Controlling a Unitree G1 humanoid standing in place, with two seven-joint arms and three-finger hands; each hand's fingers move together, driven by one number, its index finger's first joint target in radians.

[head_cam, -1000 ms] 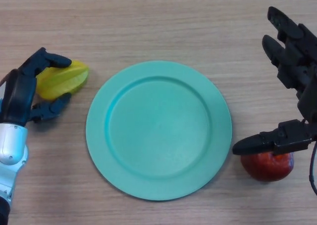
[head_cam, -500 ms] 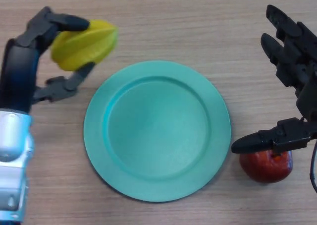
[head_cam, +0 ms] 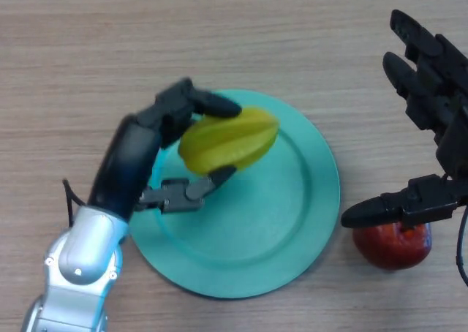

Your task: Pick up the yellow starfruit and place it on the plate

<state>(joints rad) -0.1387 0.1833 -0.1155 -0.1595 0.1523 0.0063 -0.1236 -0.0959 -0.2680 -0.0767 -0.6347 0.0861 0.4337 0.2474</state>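
Observation:
The yellow starfruit [head_cam: 229, 139] is held above the left half of the teal plate [head_cam: 300, 208]. My left hand [head_cam: 142, 155] is shut on it, fingers curled over its top and the thumb pressing from below. Whether the fruit touches the plate I cannot tell. At the right edge my right hand [head_cam: 431, 105] stays open, fingers spread, its thumb stretched out over a red apple.
A red apple [head_cam: 391, 246] lies on the wooden table [head_cam: 241, 32] just right of the plate, partly under my right thumb.
My left hand has lifted the starfruit from the table at the far left and carried it right, over the plate. The right hand and apple have stayed put.

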